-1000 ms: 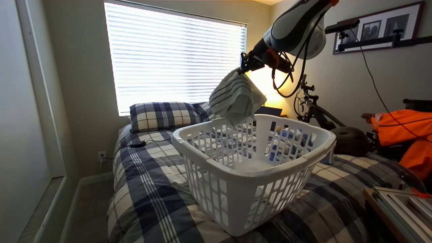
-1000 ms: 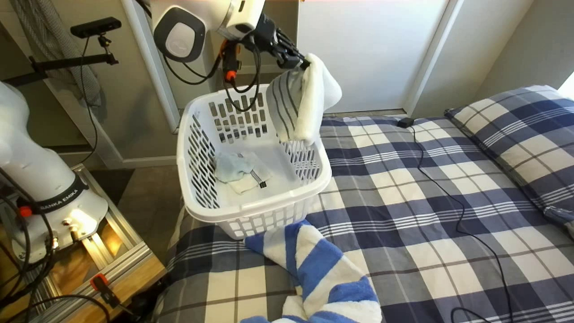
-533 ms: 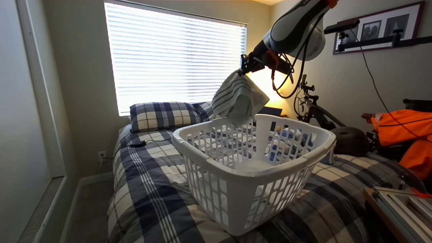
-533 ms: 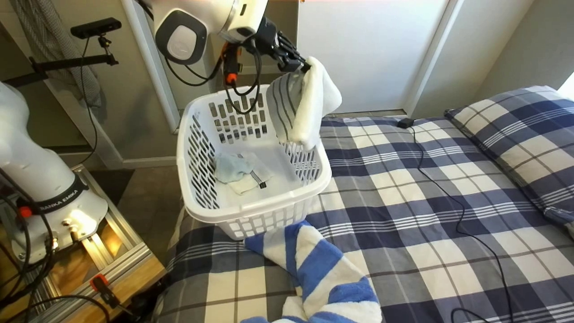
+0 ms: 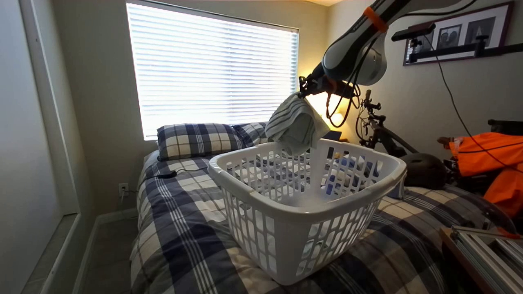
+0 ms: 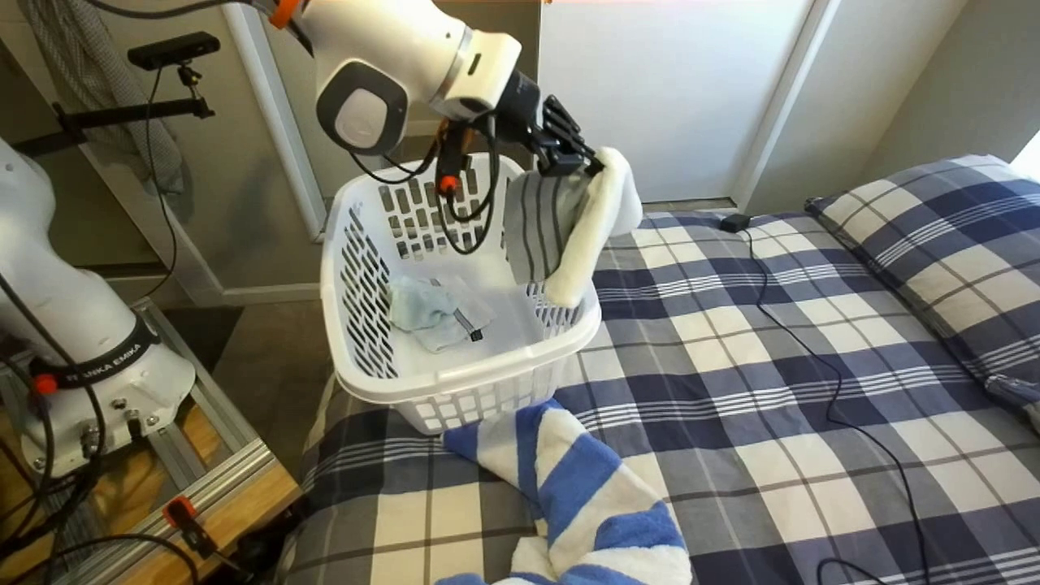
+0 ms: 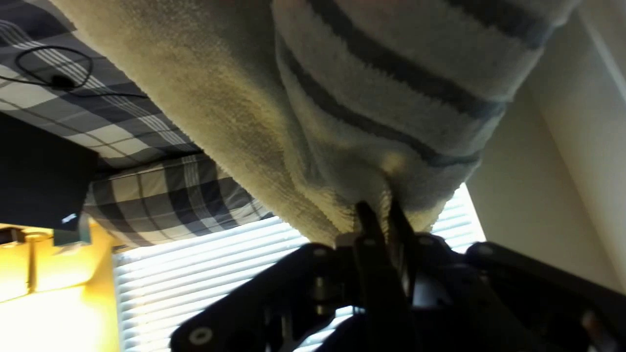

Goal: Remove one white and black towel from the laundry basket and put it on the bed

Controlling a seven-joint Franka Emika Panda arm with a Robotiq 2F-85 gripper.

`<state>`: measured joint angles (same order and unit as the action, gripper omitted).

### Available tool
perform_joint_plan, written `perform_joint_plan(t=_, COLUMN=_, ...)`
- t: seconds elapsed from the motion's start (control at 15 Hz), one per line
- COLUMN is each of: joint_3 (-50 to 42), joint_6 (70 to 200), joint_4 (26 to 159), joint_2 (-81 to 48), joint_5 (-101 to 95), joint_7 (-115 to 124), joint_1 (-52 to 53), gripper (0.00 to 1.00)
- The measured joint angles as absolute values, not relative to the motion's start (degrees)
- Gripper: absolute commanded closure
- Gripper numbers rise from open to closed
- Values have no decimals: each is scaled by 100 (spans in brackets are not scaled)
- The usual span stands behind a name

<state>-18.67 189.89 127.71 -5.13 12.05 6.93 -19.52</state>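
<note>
The towel, whitish-grey with dark stripes, hangs limp from my gripper. In the other exterior picture the towel hangs in front of the pillow-side wall of the laundry basket; I cannot tell whether it touches the rim. The gripper is shut on the towel's top. In the wrist view the fingertips pinch a fold of the towel, which fills the upper middle. The white slotted basket stands on the bed, whose plaid bedding extends past the basket toward the pillows.
Pale cloths lie in the basket. A blue-and-white striped towel lies on the bed beside it. A black cable with a small black box crosses the bedding. A bicycle stands beyond the bed.
My gripper has come lower with the towel and shifted a little toward the pillow side of the basket. The towel stays held; the basket has not moved.
</note>
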Motion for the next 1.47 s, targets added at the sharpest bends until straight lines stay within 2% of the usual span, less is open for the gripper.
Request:
perform_joint_plan(t=0.27, joint_3=-2814, joint_6=19237, joint_4=11968, joint_2=-1449, joint_5=1796, joint_7=780, joint_1=-1573, gripper=98)
perform_joint_plan(t=0.67, joint_3=-4974, joint_6=19244, joint_4=11016, joint_2=-2766, joint_5=3267, joint_7=1102, joint_1=73, gripper=98)
perform_joint_plan(t=0.93, joint_3=-6183, joint_6=18731, joint_4=10731, joint_2=-3782, joint_5=3928, joint_7=1520, joint_1=809, gripper=98)
perform_joint_plan(t=1.13, joint_3=-6332, joint_6=18299, joint_4=10658, joint_2=-4161, joint_5=3942, joint_7=1731, joint_1=801, gripper=98)
perform_joint_plan(t=1.47, joint_3=-5828, joint_6=17837, joint_4=10631, joint_2=-4180, joint_5=3710, joint_7=1964, joint_1=346, gripper=98)
